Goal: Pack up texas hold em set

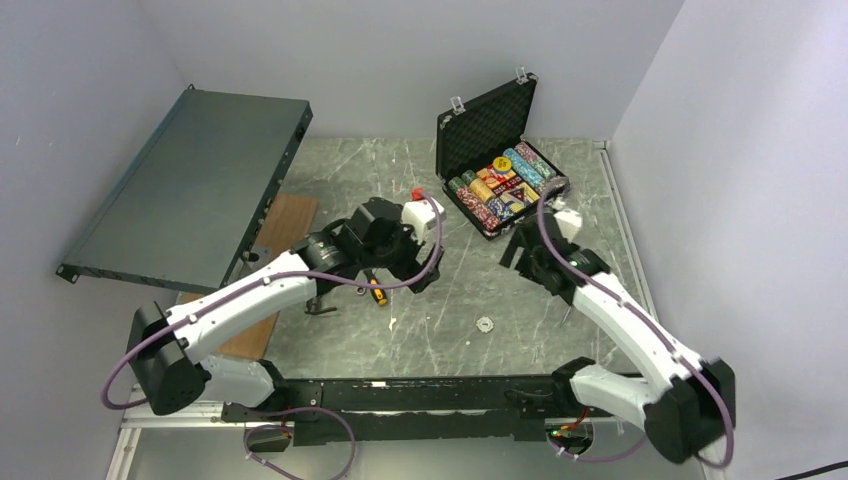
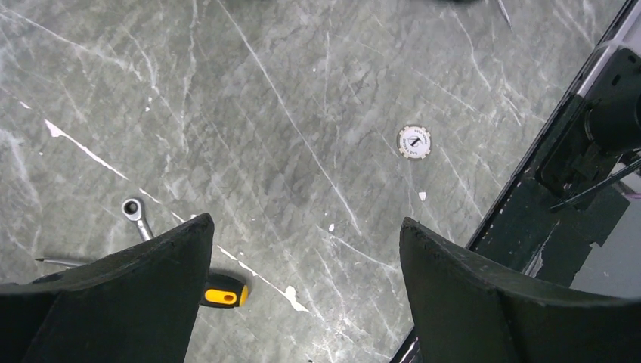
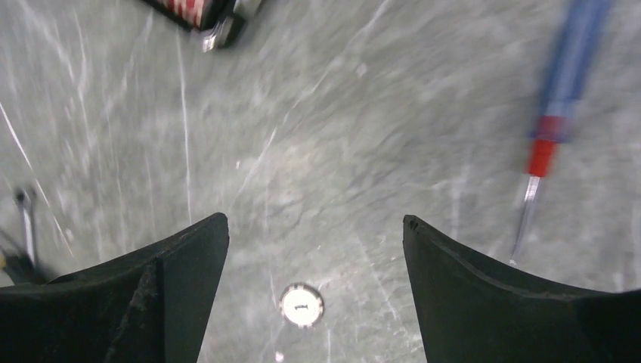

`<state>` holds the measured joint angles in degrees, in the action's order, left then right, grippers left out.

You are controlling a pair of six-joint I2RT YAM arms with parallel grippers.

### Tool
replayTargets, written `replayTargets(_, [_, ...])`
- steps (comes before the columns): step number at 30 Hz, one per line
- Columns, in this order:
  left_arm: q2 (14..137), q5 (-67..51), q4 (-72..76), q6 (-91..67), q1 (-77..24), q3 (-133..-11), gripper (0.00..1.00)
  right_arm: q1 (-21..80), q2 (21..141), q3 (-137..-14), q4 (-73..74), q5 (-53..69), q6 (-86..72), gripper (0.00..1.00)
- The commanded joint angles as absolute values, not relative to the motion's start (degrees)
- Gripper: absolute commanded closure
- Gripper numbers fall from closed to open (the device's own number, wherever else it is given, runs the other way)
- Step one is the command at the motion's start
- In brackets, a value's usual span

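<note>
- The white round button (image 1: 485, 324) lies loose, well in front of the open briefcase (image 1: 490, 125): you've yet to pack it.
- Your left gripper (image 2: 304, 223) and right gripper (image 3: 315, 220) gape wide, empty, probably readying its pickup.

- Two arms of glossy white plastic links (image 1: 240, 300) with black joint housings (image 1: 165, 368);
- thin purple cables (image 1: 107, 380) looping along each arm;
- left gripper (image 2: 304, 221) and right gripper (image 3: 315, 218): broad, matte-black, wedge-shaped fingers (image 2: 128, 302);
- black base rail (image 1: 400, 395)
</note>
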<state>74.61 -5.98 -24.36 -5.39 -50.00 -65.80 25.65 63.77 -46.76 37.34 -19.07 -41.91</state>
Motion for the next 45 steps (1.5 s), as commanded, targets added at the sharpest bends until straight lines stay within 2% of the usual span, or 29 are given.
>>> replayTargets(1, [78.9,-3.2,-22.9,-6.9,-53.6,-66.7,0.07,24.1,52.2,-47.4,44.3,-38.5,-53.1,0.15])
replayTargets(5, [86.8,-2.7,-23.9,-10.9,-57.1,-70.8,0.11,23.9,39.6,-45.3,46.5,-45.6,-55.0,0.18])
replayTargets(10, [100.6,2.2,-24.6,-15.6,-62.1,-79.2,0.11,23.8,29.7,-47.3,49.3,-49.6,-50.6,0.18])
replayTargets(16, [113.5,3.9,-28.7,-18.6,-65.9,-92.2,0.15,23.9,22.6,-50.8,53.5,-52.0,-47.4,0.18])
replayTargets(22, [119.7,5.1,-31.9,-19.4,-67.5,-97.4,0.25,24.0,16.9,-50.5,53.9,-49.1,-47.5,0.19])
replayTargets(24, [121.1,5.3,-33.1,-20.0,-67.8,-98.1,0.27,24.0,16.0,-50.2,53.4,-49.0,-47.2,0.19])
replayTargets(30, [123.9,5.6,-35.4,-20.8,-69.0,-98.8,0.23,24.0,17.0,-50.1,52.6,-48.5,-46.1,0.19])
replayTargets(34, [125.9,7.4,-37.6,-20.7,-70.3,-100.3,0.25,24.0,17.3,-49.2,51.7,-47.8,-45.7,0.19])
replayTargets(40, [127.1,6.5,-37.6,-20.6,-70.9,-101.1,0.32,24.0,17.0,-49.0,51.5,-47.8,-45.5,0.19])
replayTargets(45, [127.9,6.6,-39.2,-20.8,-71.0,-101.7,0.41,24.0,17.0,-48.9,51.3,-47.7,-45.6,0.19])
